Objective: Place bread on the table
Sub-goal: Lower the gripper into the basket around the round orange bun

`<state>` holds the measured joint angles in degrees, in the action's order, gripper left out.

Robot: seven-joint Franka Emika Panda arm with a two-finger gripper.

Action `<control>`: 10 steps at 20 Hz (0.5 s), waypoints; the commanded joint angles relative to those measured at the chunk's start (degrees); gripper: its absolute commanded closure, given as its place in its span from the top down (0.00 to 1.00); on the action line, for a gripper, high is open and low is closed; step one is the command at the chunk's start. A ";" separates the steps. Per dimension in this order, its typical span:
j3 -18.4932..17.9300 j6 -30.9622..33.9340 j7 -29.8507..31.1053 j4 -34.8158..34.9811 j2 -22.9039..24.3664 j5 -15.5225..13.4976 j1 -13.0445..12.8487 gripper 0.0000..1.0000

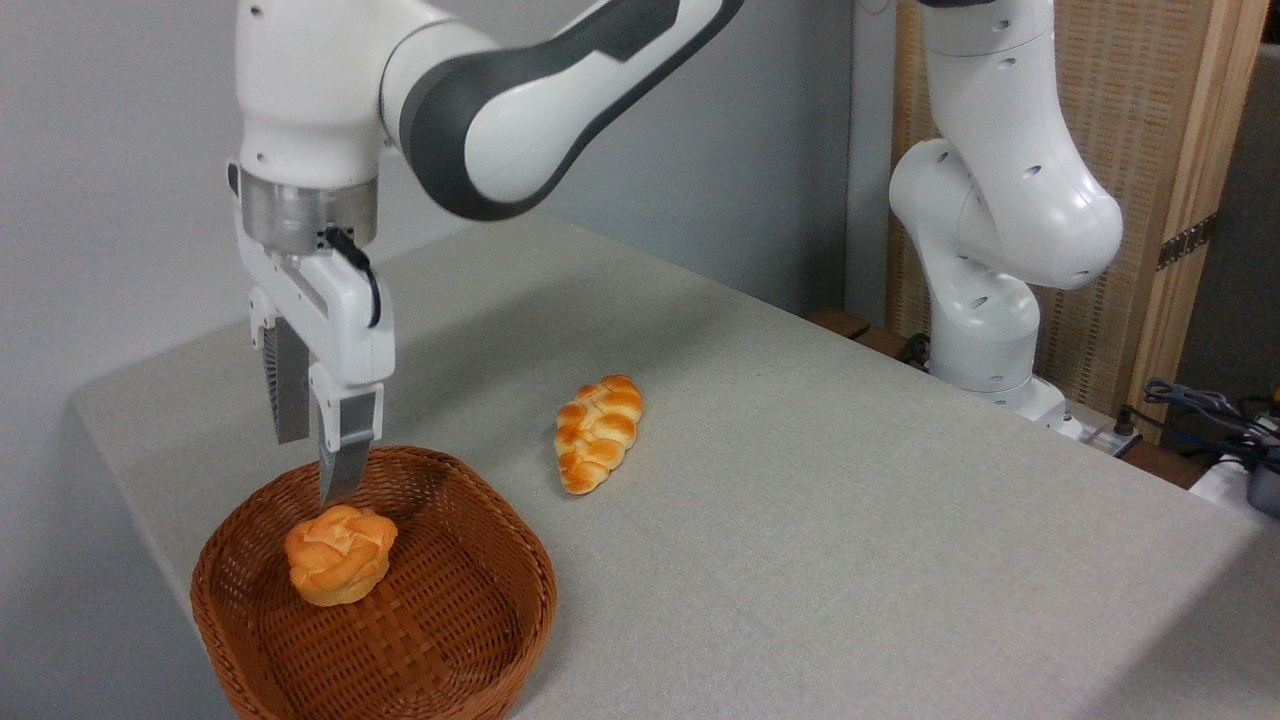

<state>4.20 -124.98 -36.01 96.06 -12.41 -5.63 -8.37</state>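
The bread (340,553), a small orange-golden bun with a knotted top, sits inside a brown wicker basket (480,620) near the front left of the table (800,520). My gripper (315,470) hangs open just above and behind the bun, fingers pointing down, with nothing between them. The nearer fingertip (342,485) is close over the bun's top without touching it.
A braided golden loaf (598,432) lies on the cloth to the right of the basket. The arm's white base (985,300) stands at the table's far right edge, with cables (1210,410) beyond it. A grey wall runs behind the table.
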 commanded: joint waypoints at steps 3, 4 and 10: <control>0.90 -1.84 -1.17 1.67 -1.56 -0.61 0.46 1.00; 0.90 -1.85 -1.17 2.03 -1.91 -0.61 0.54 1.00; 0.90 -3.15 -1.34 2.64 -3.14 -0.43 1.33 1.00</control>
<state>4.92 -125.53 -36.08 97.63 -15.35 -5.63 -8.05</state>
